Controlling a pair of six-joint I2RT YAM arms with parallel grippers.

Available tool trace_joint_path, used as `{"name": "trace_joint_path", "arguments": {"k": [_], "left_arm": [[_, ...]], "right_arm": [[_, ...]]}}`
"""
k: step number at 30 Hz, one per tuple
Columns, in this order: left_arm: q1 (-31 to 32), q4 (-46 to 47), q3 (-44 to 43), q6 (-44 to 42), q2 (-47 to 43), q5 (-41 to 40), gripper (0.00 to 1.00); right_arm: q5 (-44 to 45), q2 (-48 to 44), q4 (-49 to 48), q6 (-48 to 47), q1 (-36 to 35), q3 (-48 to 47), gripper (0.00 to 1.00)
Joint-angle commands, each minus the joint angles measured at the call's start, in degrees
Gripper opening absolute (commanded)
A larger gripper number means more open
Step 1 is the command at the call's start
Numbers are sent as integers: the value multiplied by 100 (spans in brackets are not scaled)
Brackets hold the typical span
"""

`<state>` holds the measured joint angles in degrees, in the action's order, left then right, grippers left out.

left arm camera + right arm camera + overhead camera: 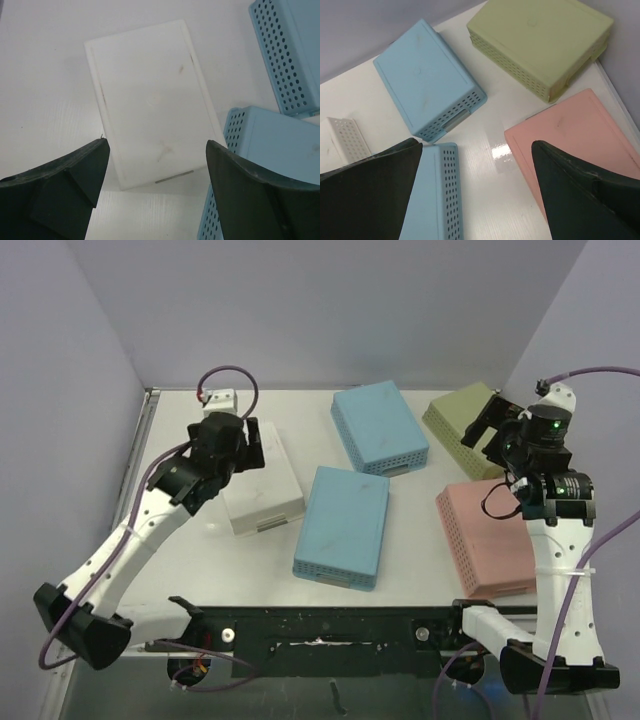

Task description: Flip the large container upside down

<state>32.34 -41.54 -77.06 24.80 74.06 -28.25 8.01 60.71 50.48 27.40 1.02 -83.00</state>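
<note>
Left pincer (156, 147), spread and empty, hovers over the white rectangular plastic container (150, 100) lying base-up on the desk's (420, 530) left; right pincer (476, 145), also spread, holds nothing.

Five perforated containers: far blue container (380, 427), near blue container (343, 526), one white container (262, 485), one green container (460, 416), one pink container (490, 540).

Five containers lie bottom-up on the white surface (415, 550). The white container (265, 490) sits at the left, with the left hand (250, 445) over its far end. The far blue container (378, 425) and the near blue container (343, 525) fill the middle, close together. The green container (455, 415) lies far right, partly under the right hand (487, 423). The pink container (490, 540) lies nearer, beside the right arm.
</note>
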Motion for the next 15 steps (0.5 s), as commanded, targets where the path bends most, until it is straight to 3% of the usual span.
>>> {"name": "trace_joint_path", "arguments": {"k": [1, 7, 15], "left_arm": [[-16, 1301, 680, -23, -1072, 107, 79], [-9, 1789, 1154, 49, -1468, 179, 79], [-9, 1529, 886, 194, -1152, -140, 79]], "right_arm": [[123, -278, -368, -202, -59, 40, 98], [20, -450, -485, -128, -68, 471, 98], [-21, -654, -681, 150, -67, 886, 98]]}}
